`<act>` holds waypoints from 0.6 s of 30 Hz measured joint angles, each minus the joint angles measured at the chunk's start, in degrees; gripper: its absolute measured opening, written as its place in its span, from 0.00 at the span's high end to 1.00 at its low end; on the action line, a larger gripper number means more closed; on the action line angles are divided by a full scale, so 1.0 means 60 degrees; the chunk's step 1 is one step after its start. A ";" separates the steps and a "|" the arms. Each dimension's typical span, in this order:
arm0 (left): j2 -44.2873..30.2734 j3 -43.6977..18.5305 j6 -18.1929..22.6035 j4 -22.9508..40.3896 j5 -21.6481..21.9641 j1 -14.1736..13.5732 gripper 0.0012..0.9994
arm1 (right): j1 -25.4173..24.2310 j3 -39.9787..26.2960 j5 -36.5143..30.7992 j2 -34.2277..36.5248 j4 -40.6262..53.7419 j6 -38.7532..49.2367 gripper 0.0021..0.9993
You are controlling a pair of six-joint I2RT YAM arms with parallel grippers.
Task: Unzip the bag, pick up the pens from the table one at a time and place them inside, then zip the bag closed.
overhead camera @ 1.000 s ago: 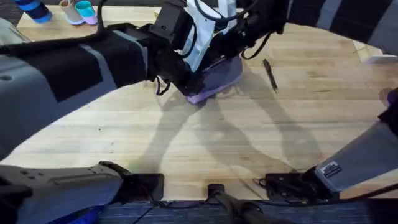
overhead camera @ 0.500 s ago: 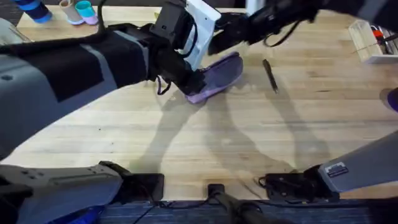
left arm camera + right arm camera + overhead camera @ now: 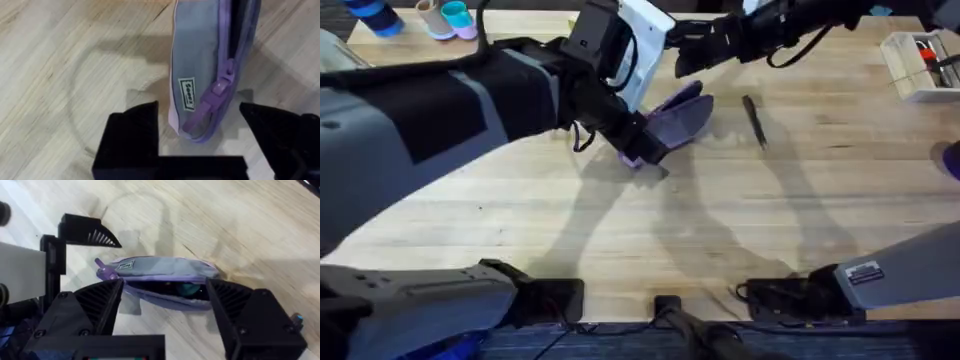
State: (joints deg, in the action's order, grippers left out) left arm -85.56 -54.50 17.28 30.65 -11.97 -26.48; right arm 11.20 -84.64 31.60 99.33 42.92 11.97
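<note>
I am the robot with two claws. My left claw (image 3: 200,145) is spread wide around the near end of the purple pencil pouch (image 3: 672,122), where the zip pull (image 3: 212,100) hangs. My fingers (image 3: 132,135) sit on each side of the pouch and do not squeeze it. My right claw (image 3: 162,305) is wide too and holds nothing. It hangs just above the far side of the pouch. The zip looks open, I think, because I can see a dark gap (image 3: 170,289) along the top.

The pouch lies in the middle of the far part of the wooden table (image 3: 720,230). The black pen (image 3: 753,120) lies just to its right, not touching it.

The pouch is soft. If nobody holds it, it could slide or flop shut when the pen goes in. The thin pen could also roll away if I nudge it.
</note>
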 joint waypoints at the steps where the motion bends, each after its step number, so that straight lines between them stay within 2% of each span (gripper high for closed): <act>1: 0.0000 0.0000 -0.0014 0.0000 0.0001 0.0000 0.01 | 0.0000 0.0000 -0.0060 0.0000 0.0007 0.0000 0.00; 6: 0.0000 -0.0003 -0.0018 0.0000 0.0051 0.0000 0.01 | 0.0000 -0.0003 -0.0221 0.0000 0.0236 0.0000 0.00; 11: 0.0179 -0.0091 -0.0016 0.0026 0.0223 0.0044 0.01 | 0.0004 -0.0438 -0.0326 -0.0001 0.1309 0.0233 0.00; 18: 0.2346 -0.0210 -0.0014 0.0350 0.0257 0.0593 0.01 | 0.0225 -0.2129 -0.0348 0.0000 0.3395 0.1818 0.00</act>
State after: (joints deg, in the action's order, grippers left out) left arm -71.48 -55.76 17.19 32.76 -10.43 -22.92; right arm 12.55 -97.42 29.51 99.33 63.29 22.87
